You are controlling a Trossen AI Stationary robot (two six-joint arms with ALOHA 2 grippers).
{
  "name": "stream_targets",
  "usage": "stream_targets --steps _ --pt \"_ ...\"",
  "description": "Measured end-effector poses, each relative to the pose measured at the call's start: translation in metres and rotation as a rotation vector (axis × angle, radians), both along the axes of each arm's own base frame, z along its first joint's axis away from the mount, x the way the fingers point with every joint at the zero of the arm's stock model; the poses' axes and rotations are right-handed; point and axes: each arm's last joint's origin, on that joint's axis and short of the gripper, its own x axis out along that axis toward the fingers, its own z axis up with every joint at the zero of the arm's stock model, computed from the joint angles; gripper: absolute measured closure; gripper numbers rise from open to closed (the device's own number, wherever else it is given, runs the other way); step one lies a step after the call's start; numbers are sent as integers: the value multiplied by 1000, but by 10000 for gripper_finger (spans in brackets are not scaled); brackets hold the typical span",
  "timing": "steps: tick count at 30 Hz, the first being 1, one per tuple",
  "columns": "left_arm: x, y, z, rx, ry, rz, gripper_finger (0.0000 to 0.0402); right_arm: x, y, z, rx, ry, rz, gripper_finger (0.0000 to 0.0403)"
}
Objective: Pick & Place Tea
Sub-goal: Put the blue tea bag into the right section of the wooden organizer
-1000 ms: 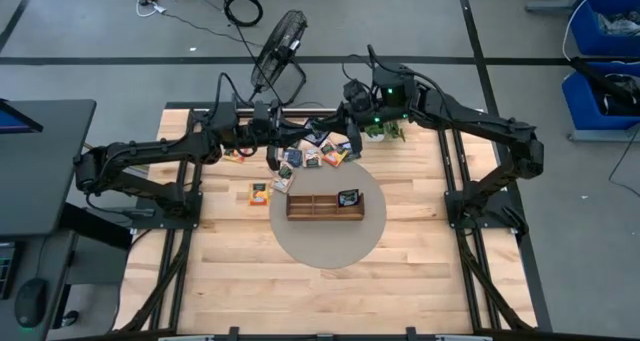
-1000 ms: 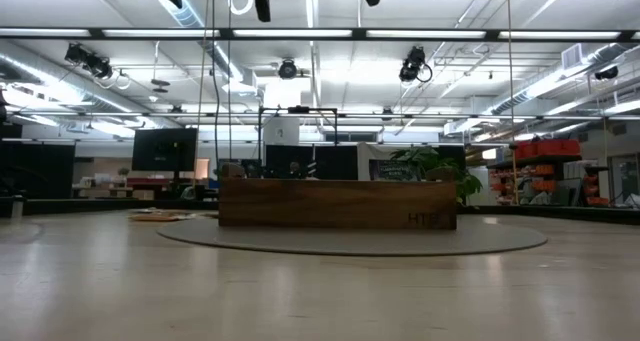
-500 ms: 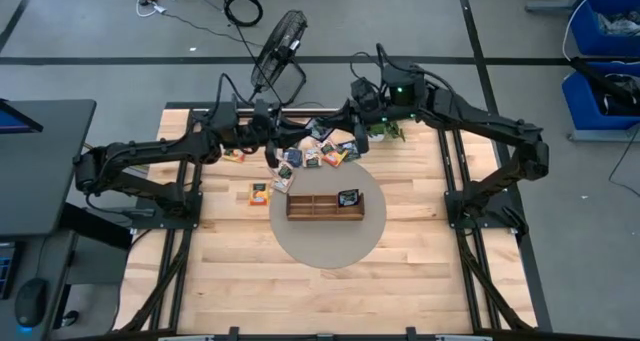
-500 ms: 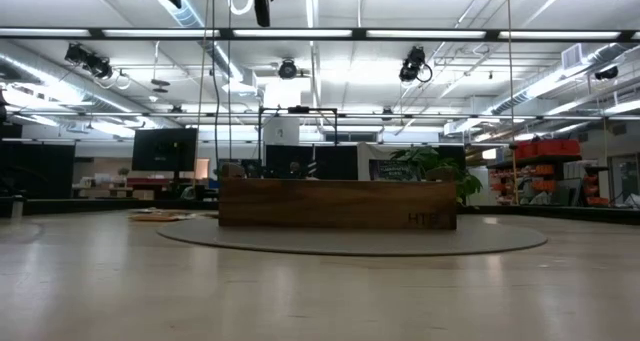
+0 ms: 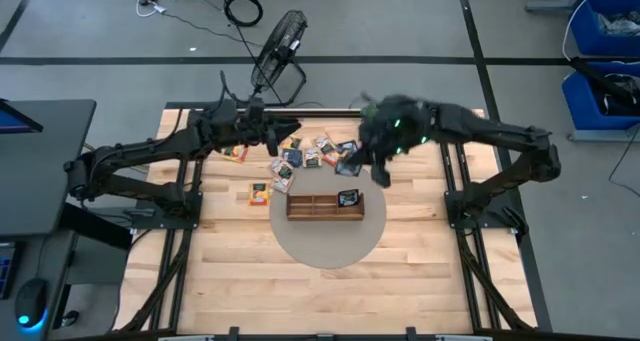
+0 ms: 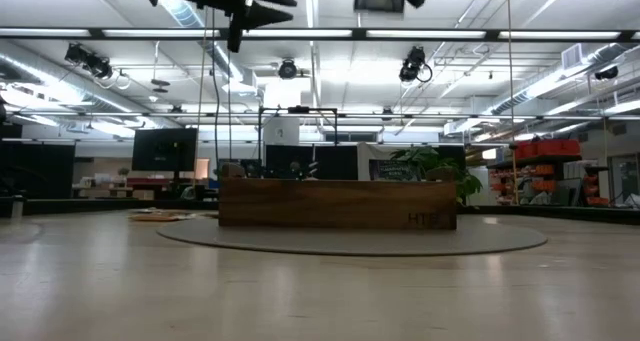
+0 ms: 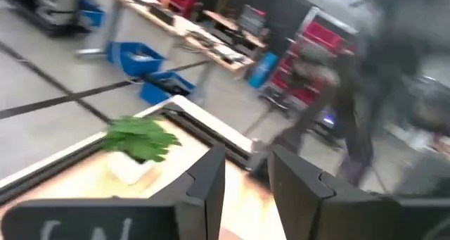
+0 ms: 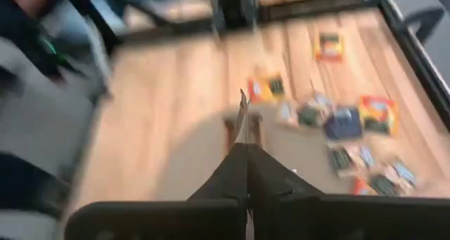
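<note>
The tea packets [image 5: 320, 153] lie in a loose heap on the far half of the table, and they also show in the right wrist view [image 8: 337, 120]. One black packet [image 5: 348, 197] lies in the right compartment of the wooden tray [image 5: 325, 209]. An orange packet [image 5: 260, 193] lies left of the tray. My right gripper [image 5: 380, 169] hangs right of the heap, above the table, shut on a thin packet [image 8: 242, 117]. My left gripper [image 5: 290, 133] is raised at the heap's left end. In the left wrist view it [image 7: 247, 180] is open with nothing between its fingers. My right gripper pinches one tea packet between its two shut fingers [image 8: 235, 171]. The packet shows edge-on as a thin sliver [image 8: 242, 117] standing out past the fingertips. It is lifted clear of the table. Its colour, and which edge the fingers have, cannot be told.
The tray stands on a round grey mat [image 5: 330, 249] at the table's middle; in the low view it is a long brown wall [image 6: 338, 203]. A small potted plant [image 7: 140, 138] stands at the far edge, and a fan [image 5: 278, 41] on the floor beyond.
My right gripper has swung quickly from above the heap's right end toward the table's right and near side, turning as it went. My left gripper has turned from pointing down at the heap's left end and has tipped up, so that it points about level toward the right.
</note>
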Motion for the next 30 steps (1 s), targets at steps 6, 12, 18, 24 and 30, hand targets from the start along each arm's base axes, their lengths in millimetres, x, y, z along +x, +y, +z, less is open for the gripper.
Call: stream_targets --steps 6,12,18,24,30 --pt "-2 5 -2 3 18 31 296 7 19 -62 -131 160 11 403" --pt "-1 8 -5 29 43 95 296 10 22 -113 -176 166 41 403" --pt "0 8 -5 -2 32 103 296 8 22 -137 -180 167 57 403" --pt "-1 8 -4 -18 23 119 296 8 24 -156 -169 123 72 403" --pt "-1 8 -4 -34 17 126 296 3 24 -173 -163 125 72 403"
